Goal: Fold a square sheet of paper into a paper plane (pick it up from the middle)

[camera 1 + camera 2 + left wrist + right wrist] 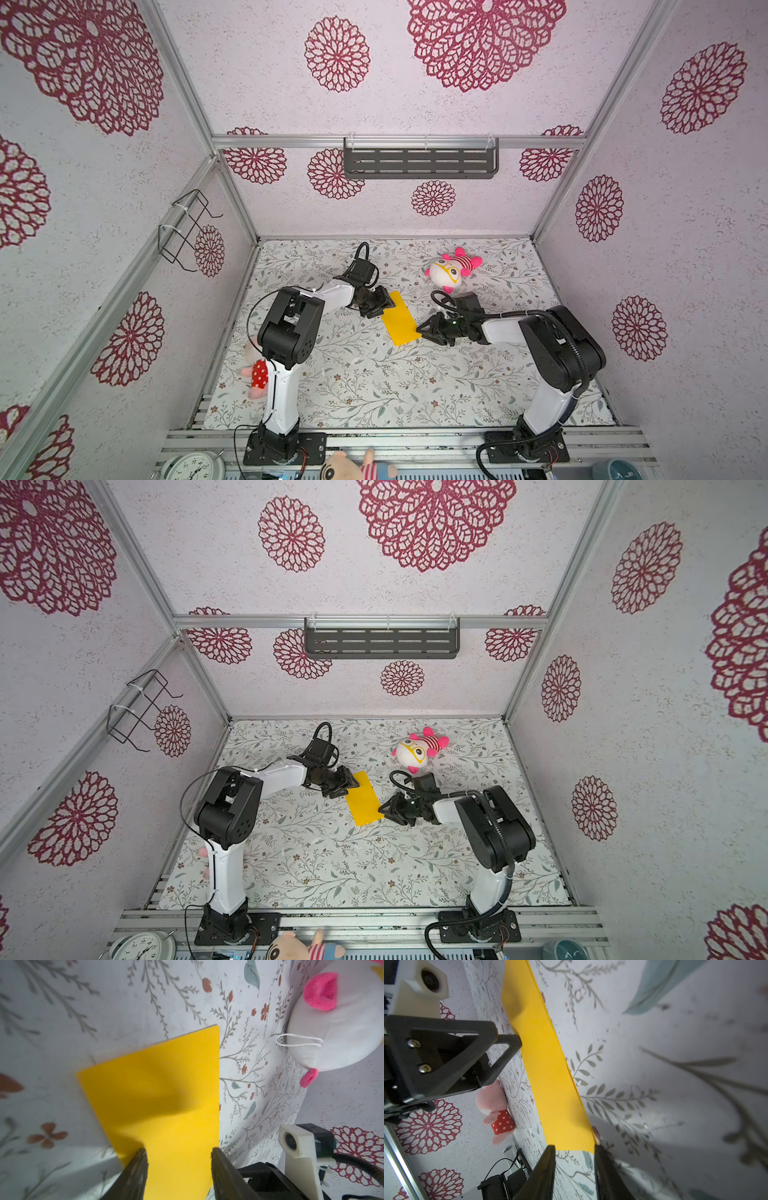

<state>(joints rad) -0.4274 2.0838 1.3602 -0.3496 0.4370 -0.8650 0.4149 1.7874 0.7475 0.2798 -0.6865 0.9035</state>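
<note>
The square sheet of paper (400, 318) (363, 799) lies on the floral table cover as a yellow rectangle, doubled over with a layered edge along one long side. My left gripper (385, 305) (178, 1150) sits at its far end. Its jaws are open and straddle the paper (162, 1088), which bulges slightly there. My right gripper (420, 328) (574, 1147) is open at the near right corner, with the paper's edge (550, 1076) just at its fingertips and bare table between them. A paper plane is not in view.
A pink-and-white plush toy (451, 270) (336, 1028) lies behind the paper to the right. A pink plush in a red dotted dress (257, 370) (496, 1109) lies by the left arm's base. A dark shelf (419, 160) and a wire basket (187, 230) hang on the walls.
</note>
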